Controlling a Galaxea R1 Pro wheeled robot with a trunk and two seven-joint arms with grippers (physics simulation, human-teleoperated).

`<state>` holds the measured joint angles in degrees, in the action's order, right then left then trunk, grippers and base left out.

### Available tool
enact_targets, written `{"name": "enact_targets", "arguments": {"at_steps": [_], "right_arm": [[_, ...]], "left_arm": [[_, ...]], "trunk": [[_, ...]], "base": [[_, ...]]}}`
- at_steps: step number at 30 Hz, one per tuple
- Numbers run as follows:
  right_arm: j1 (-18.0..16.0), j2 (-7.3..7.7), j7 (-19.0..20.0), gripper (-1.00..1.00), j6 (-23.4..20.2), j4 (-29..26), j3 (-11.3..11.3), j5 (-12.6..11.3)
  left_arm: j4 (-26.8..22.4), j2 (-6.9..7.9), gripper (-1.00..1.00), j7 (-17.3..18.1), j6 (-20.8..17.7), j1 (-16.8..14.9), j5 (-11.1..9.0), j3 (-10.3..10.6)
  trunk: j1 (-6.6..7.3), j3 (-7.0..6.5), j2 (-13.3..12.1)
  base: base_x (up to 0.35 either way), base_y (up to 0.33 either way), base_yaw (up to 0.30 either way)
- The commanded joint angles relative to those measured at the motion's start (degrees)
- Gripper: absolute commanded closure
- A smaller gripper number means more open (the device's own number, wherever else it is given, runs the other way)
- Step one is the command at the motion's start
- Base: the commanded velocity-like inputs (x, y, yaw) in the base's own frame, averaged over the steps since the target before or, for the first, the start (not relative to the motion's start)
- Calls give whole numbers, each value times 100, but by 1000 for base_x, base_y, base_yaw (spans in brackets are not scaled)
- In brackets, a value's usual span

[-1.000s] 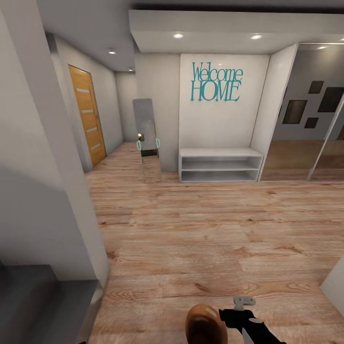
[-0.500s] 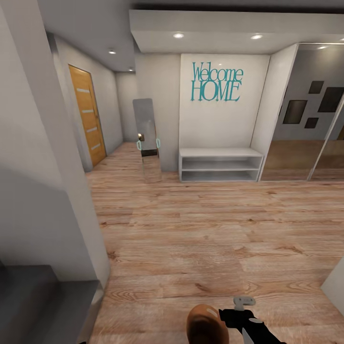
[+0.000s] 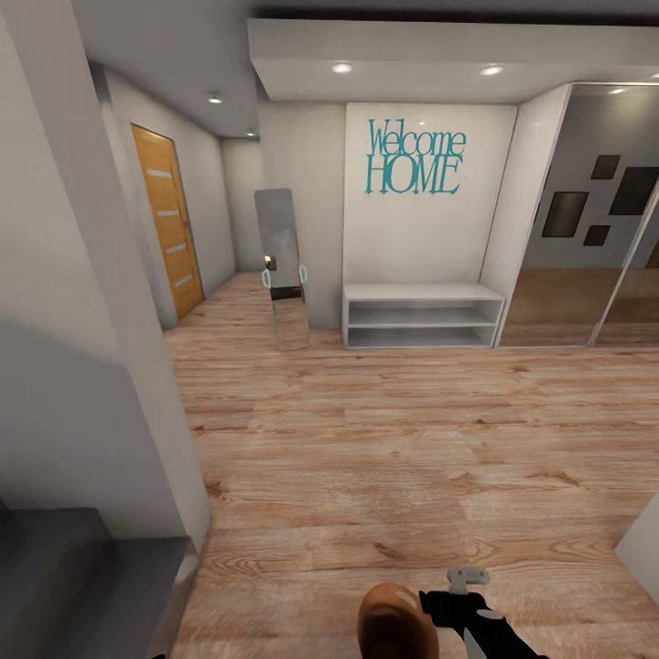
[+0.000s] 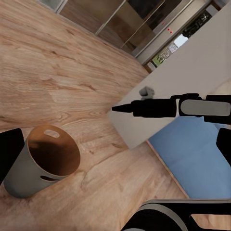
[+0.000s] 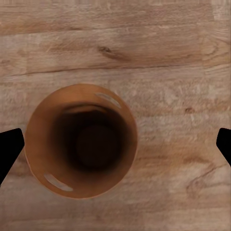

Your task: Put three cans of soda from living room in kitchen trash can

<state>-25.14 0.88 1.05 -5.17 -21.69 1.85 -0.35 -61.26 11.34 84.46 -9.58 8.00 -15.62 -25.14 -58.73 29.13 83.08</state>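
The tash can (image 3: 395,624) is seen standing upright on the wood floor (image 3: 384,439), directly below the right gripper (image 5: 115,144), whose fingers are spread wide with nothing between them. The left gripper's state cannot be told. Beyond the tash can, a white bench (image 3: 423,314) is set under the "Welcome HOME" lettering (image 3: 414,157).

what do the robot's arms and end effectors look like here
The right arm is glossy black with a pale grey band, tapering to a black end effector topped by a small grey fitting. In the right wrist view, its fingertips are plain black. No cables or markings visible.
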Motion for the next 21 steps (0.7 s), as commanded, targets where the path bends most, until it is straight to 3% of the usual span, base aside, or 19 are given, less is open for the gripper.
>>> {"name": "enact_targets", "arguments": {"at_steps": [1,6,21], "right_arm": [[0,0,0,-100,36,2,0,0],[0,0,0,-100,210,6,-1,0],[2,0,0,-100,276,11,-1,2]], "left_arm": [[0,0,-100,0,0,0,-1,0],[0,0,-100,0,0,0,0,4],[0,0,-100,0,0,0,-3,17]], "trunk": [[0,0,0],[0,0,0],[-329,292,602]], "base": [[0,0,0],[0,0,0],[0,0,0]]}}
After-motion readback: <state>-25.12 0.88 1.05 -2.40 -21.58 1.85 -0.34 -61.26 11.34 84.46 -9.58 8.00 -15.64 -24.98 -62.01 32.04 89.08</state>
